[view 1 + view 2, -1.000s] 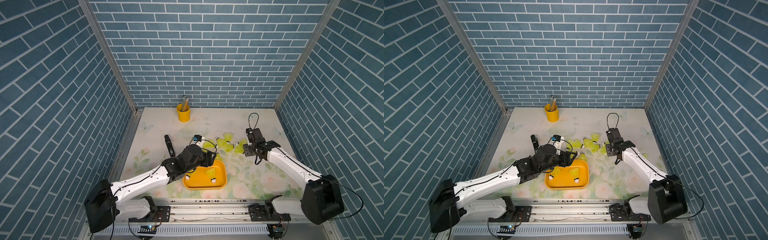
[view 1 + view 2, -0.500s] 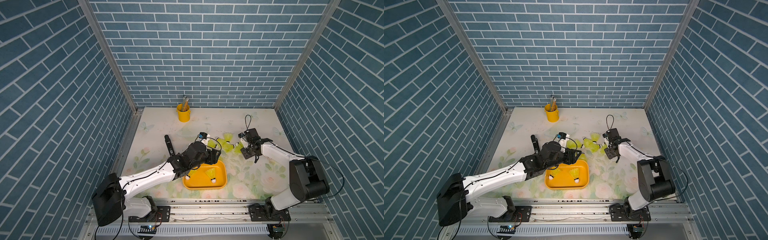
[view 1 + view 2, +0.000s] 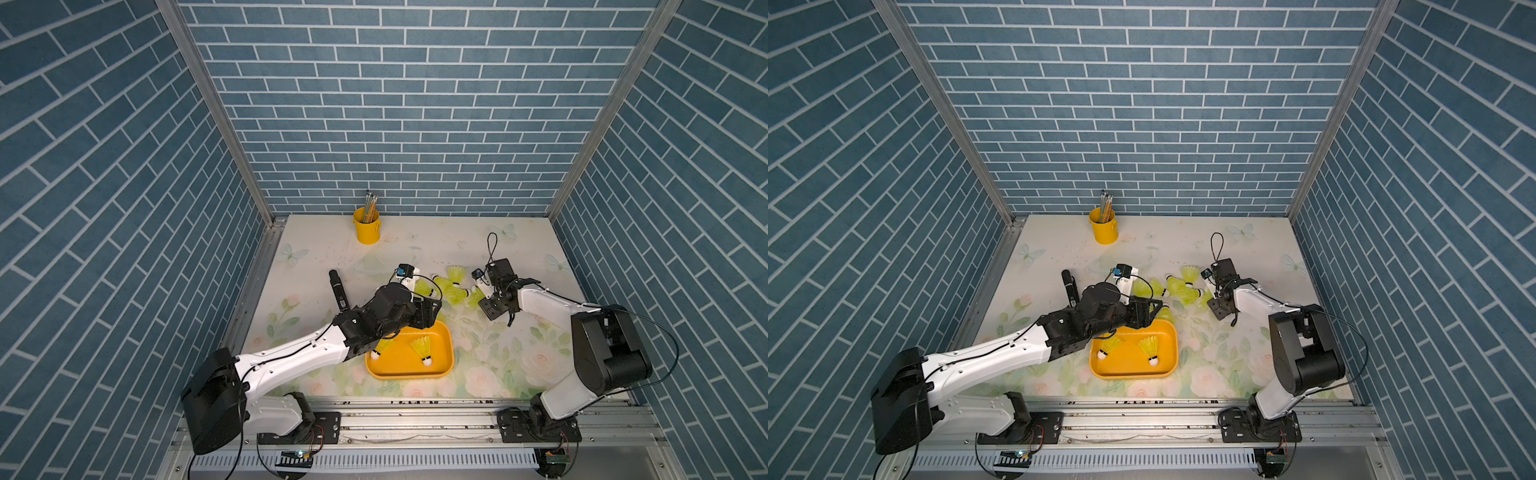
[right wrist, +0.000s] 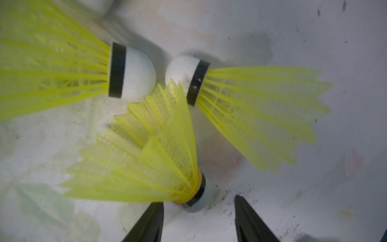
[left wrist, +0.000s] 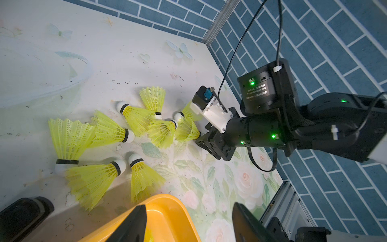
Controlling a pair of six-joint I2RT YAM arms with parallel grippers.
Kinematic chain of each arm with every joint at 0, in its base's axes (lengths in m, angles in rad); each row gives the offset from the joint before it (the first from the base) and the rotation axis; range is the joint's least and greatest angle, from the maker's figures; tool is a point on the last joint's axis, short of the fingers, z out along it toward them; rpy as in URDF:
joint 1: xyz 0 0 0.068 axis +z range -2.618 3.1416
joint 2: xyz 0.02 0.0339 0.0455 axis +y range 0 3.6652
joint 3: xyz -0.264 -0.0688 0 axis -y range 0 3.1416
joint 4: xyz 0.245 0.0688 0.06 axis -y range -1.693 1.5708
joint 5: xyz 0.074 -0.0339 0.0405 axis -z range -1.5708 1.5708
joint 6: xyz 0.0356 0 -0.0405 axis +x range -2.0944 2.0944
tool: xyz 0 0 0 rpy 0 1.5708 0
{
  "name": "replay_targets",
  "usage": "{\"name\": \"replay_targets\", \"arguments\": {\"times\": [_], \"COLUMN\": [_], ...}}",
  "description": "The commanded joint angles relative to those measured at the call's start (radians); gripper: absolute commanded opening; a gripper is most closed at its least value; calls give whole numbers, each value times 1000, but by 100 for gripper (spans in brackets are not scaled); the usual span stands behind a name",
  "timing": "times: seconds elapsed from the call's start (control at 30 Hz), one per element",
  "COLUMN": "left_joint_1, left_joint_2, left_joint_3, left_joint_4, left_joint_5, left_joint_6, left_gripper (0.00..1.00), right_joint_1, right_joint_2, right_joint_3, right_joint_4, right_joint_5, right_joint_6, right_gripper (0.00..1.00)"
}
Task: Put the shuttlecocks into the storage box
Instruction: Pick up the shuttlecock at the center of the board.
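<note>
The storage box [image 3: 409, 376] [image 3: 1130, 376] is a shallow orange tray near the front, with two shuttlecocks [image 3: 423, 350] [image 3: 1106, 347] lying in it. Several more shuttlecocks [image 3: 454, 291] [image 3: 1184, 287] [image 5: 138, 117] lie in a loose heap on the table behind it. My left gripper [image 3: 432, 311] [image 5: 188, 222] hangs open over the box's far corner [image 5: 167, 211] with nothing between its fingers. My right gripper [image 3: 476, 298] [image 4: 198, 201] is low at the heap's right end, open. One shuttlecock [image 4: 146, 159] lies with its white tip between the fingertips, not pinched.
A small yellow bucket of pencils [image 3: 366, 226] stands at the back. A black cylinder [image 3: 337, 289] lies left of the heap, beside my left arm. Brick walls close in three sides, and a metal rail [image 3: 415, 419] runs along the front edge.
My right arm has raised its elbow and brought its gripper left and down onto the heap's end. My left gripper has shifted slightly right over the box's far edge.
</note>
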Motion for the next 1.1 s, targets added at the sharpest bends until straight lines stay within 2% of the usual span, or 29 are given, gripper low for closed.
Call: {"name": "replay_targets", "arguments": {"times": [0.0,0.6,0.73,1.07], "left_joint_1": [4,4,4,4], "left_joint_2": [-21,-38,-41,-44], "left_joint_3": [-8,-12,-14,-20], "left_joint_4": [9,-17,-18,-20], "left_joint_5": [-10,-27,-25,-26], "left_joint_6": [13,7,7,5], "left_gripper": [71,71,71,71], "right_joint_1": [10,16,18,47], "right_joint_2": [28,99,129,109], "right_joint_3": [23,78,114,94], "right_joint_4": [23,54,14,2], "right_joint_5": [6,-83,-111,-133], "right_joint_6": [-45,-26,10,61], "right_gripper": [57,48,42,48]}}
